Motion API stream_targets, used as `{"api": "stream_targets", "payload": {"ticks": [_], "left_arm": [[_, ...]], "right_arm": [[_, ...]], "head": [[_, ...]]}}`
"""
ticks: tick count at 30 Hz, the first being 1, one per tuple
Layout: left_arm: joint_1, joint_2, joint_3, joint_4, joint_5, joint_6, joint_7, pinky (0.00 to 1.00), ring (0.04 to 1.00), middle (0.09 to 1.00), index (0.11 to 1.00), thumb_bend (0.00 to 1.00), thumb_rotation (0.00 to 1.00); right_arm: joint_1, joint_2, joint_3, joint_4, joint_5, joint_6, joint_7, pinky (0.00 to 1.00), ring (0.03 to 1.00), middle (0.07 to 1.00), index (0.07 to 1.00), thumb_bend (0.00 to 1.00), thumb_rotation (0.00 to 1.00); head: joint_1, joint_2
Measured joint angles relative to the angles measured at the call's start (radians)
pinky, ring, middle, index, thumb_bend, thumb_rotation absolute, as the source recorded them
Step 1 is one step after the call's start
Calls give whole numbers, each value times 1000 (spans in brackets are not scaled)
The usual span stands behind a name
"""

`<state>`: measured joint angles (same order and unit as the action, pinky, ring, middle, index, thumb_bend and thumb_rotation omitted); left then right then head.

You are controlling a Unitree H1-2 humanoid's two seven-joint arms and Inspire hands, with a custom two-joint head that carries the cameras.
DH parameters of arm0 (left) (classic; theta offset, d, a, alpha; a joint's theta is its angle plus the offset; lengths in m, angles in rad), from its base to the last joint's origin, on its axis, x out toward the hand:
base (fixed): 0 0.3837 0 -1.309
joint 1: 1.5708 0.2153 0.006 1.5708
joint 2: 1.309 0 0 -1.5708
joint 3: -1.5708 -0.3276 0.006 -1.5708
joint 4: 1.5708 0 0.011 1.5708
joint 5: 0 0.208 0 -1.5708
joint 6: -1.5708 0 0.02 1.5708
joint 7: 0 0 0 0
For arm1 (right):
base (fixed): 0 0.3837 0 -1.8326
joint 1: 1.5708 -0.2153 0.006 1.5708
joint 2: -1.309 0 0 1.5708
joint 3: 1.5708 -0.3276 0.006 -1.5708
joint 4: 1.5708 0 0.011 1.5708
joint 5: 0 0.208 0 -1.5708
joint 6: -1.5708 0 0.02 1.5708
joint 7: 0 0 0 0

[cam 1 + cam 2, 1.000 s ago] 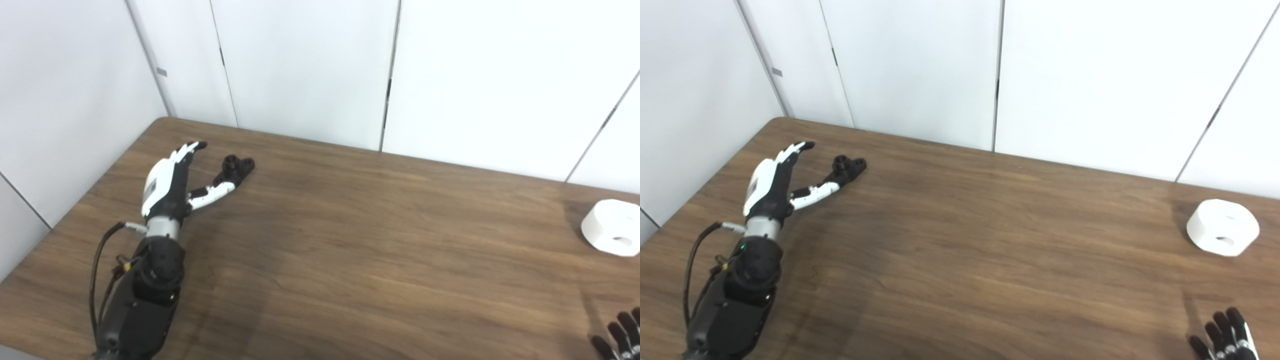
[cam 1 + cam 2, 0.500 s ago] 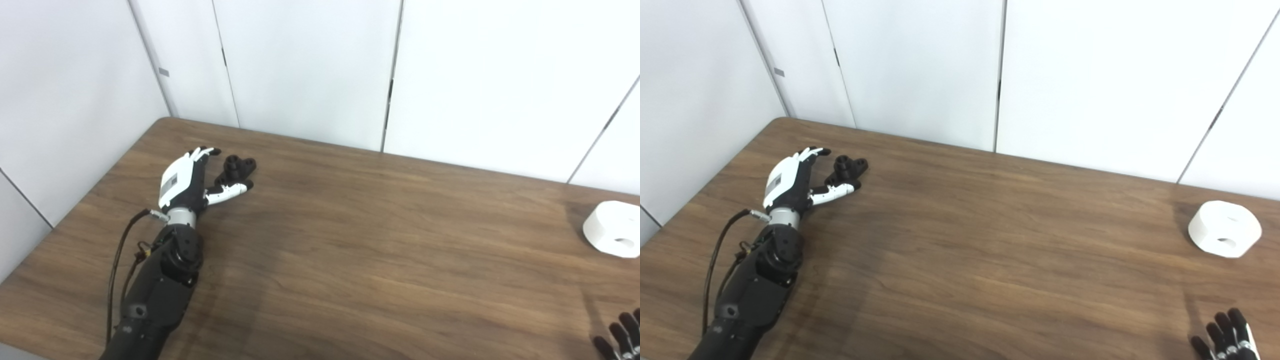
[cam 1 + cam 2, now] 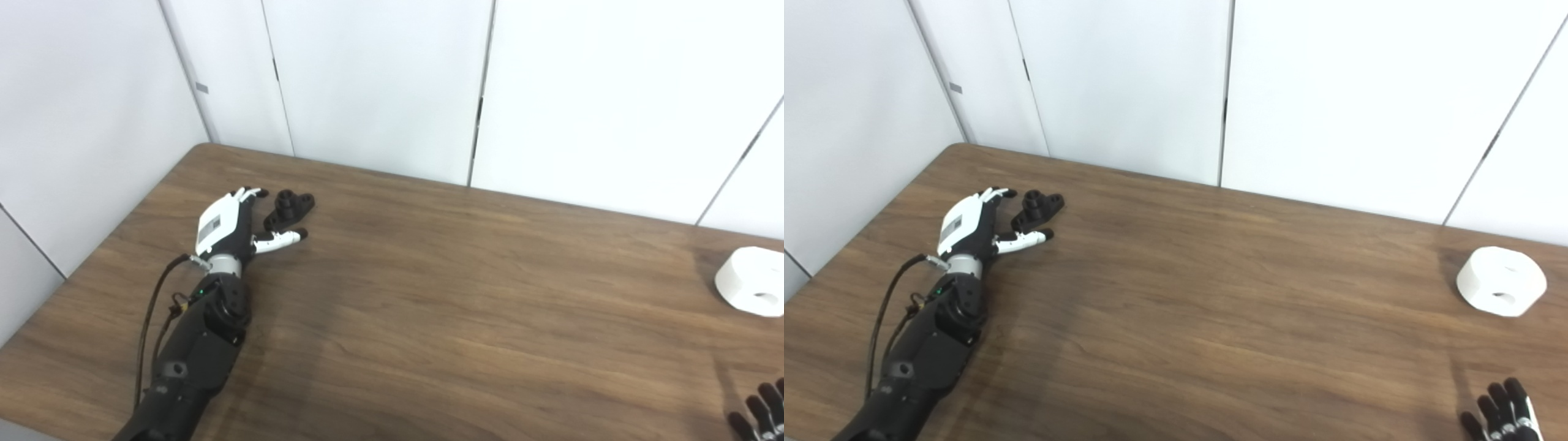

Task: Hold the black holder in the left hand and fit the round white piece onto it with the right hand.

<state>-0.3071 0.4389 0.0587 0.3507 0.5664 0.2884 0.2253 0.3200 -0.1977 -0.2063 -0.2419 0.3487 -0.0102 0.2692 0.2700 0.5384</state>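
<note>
The small black holder [image 3: 290, 207] lies on the wooden table [image 3: 429, 294] near its far left corner. My left hand [image 3: 229, 223] rests low beside it, open, with the fingers stretched along the holder's left side and the thumb lying just in front of it. The holder sits between thumb and fingers, and the hand has not closed on it. The round white piece [image 3: 751, 280], with a hole in its side, stands far off at the table's right edge. Only the dark fingertips of my right hand [image 3: 1502, 410] show at the bottom right corner, spread apart.
White wall panels [image 3: 380, 79] stand close behind the table's far edge and along its left side. A black cable [image 3: 150, 312] loops beside my left forearm. Bare wood lies between the two parts.
My left hand has reached forward and lowered, bringing fingers and thumb around the black holder. The right hand and the white piece have stayed put.
</note>
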Motion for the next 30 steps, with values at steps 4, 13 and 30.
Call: {"api": "stream_targets", "payload": {"ticks": [4, 13, 30], "left_arm": [[-15, 5, -17, 29, 0, 17, -1, 1000, 999, 962, 840, 927, 425], [-33, 6, -64, 32, 2, 55, -4, 995, 997, 957, 786, 910, 424], [-98, 6, -73, 113, -33, 54, -5, 1000, 987, 923, 701, 880, 351]], "right_arm": [[1, 0, 1, -1, 2, 0, -2, 1000, 1000, 1000, 1000, 686, 1000], [5, -3, 6, -4, 11, 0, -2, 1000, 1000, 1000, 1000, 694, 1000], [12, -12, 13, -10, 18, 2, -13, 1000, 1000, 1000, 1000, 675, 1000]], "head": [[-2, 0], [-5, 5], [-12, 12]]}}
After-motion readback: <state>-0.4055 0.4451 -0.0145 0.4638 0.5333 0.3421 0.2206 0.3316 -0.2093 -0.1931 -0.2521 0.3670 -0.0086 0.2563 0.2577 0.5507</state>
